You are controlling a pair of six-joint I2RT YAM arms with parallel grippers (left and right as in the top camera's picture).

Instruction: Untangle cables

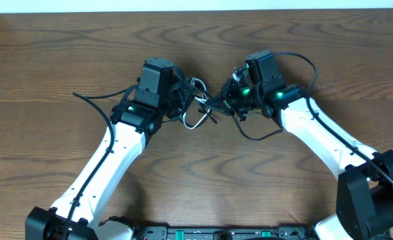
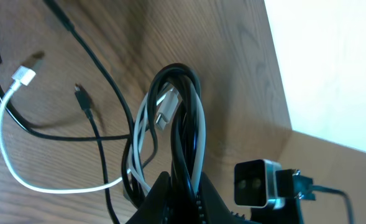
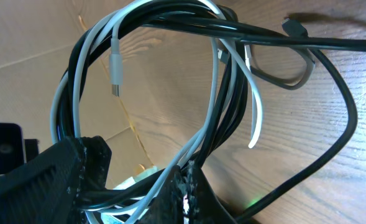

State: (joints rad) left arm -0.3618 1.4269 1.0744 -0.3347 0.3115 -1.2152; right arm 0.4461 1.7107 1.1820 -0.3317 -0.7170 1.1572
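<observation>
The black and white cables (image 1: 197, 110) hang as one tangled bundle between my two grippers at the table's middle. My left gripper (image 1: 181, 100) is shut on looped black and white strands (image 2: 181, 124), which rise out of its jaws (image 2: 183, 196). From there a white cord runs left to a silver plug (image 2: 24, 76), beside a small black plug (image 2: 80, 94). My right gripper (image 3: 189, 177) is shut, with the bundle meeting its tips. A wide loop of both cables (image 3: 214, 93) stands above it, and a white plug (image 3: 115, 74) dangles inside the loop.
The wooden table (image 1: 49, 60) ends at its far edge (image 1: 196, 11). A cardboard sheet (image 3: 33, 37) lies past the table's side. Thick black arm wires (image 1: 263, 135) curl near the right wrist. The right arm's camera (image 2: 256, 182) sits close to my left jaws.
</observation>
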